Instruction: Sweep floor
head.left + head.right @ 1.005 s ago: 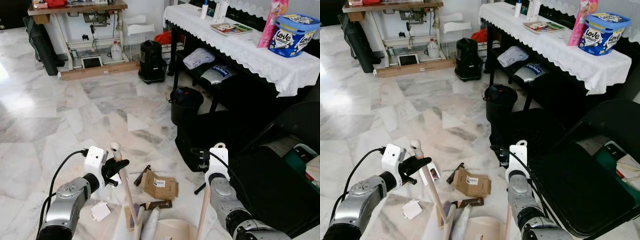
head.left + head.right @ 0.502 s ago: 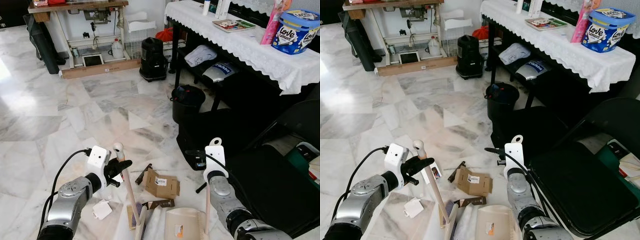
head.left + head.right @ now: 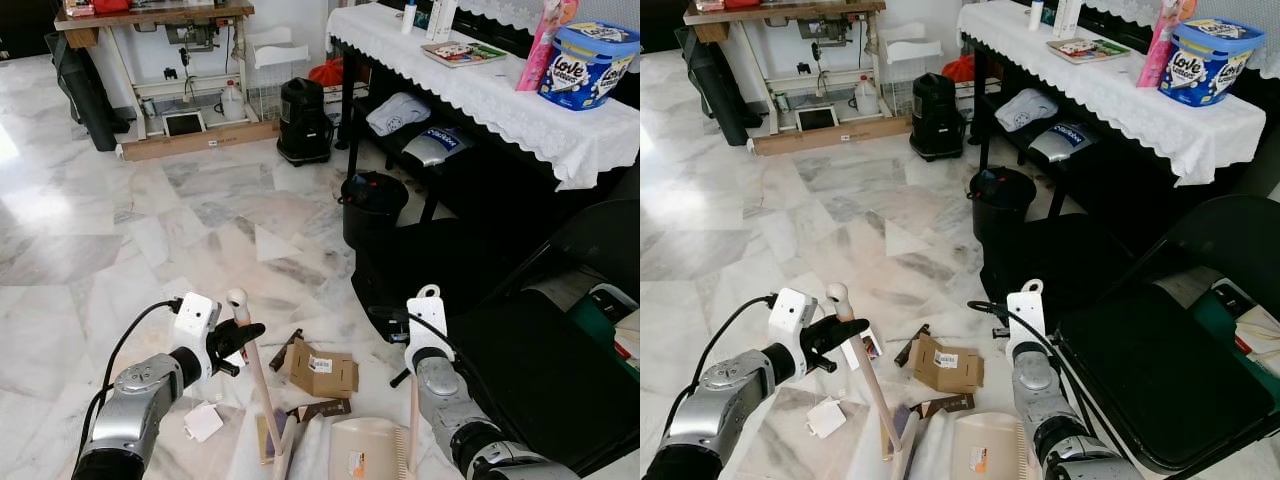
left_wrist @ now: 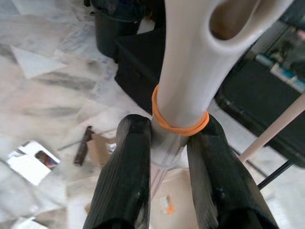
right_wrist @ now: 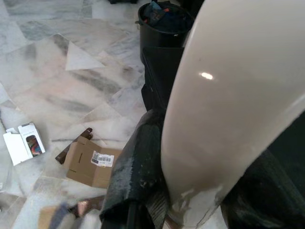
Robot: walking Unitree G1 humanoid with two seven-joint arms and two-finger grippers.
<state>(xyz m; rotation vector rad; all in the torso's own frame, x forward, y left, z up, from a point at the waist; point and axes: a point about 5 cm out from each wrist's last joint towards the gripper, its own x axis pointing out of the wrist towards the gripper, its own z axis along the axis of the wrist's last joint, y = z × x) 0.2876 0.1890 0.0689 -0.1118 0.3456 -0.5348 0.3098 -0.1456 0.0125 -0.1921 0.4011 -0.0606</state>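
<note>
Litter, probably cardboard box [image 3: 322, 371], lies beside dustpan [image 3: 365, 449].

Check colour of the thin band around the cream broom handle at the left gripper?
Orange band, clearest in the left wrist view.

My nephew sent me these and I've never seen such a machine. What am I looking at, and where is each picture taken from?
It is a walking humanoid robot sweeping a marble floor. The two wide pictures come from cameras in its head, looking down; the two close-ups come from cameras on its wrists. Its left hand is shut on the broom handle, and the left wrist view shows the black fingers clamping it. Its right hand is shut on the dustpan handle, with the dustpan resting on the floor. Ahead lie a flattened cardboard box, a white paper scrap and dark wrappers.
</note>
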